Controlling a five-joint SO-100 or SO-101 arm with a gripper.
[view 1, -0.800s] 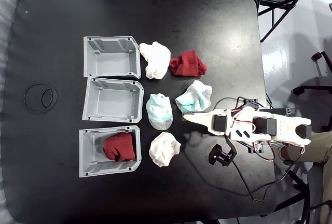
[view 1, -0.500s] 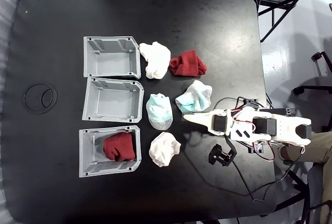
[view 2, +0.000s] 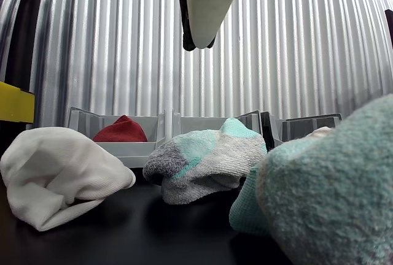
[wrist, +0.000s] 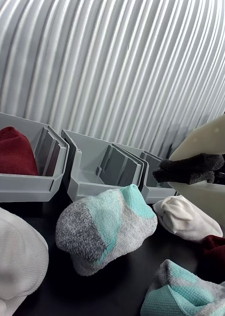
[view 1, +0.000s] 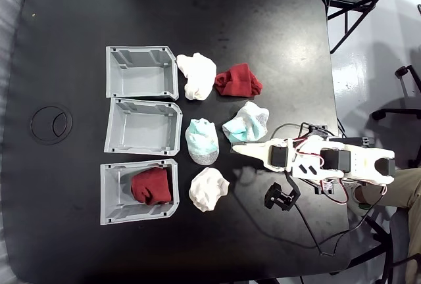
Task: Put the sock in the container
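Hand (view 1: 238, 147) is hovering, seemingly nearly closed and empty, while one maroon knit sock (view 1: 150, 186) is sitting inside the ribbed grey plastic bin (view 1: 112, 212).

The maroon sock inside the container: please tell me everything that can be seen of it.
The maroon sock is a dark red soft knit, bunched into a rounded lump. It lies inside the container, the lowest of three grey bins in the fixed view, toward the bin's open side, resting on the floor. In the wrist view its top rises slightly above the bin's front wall. Nothing grips it; the gripper is well away.
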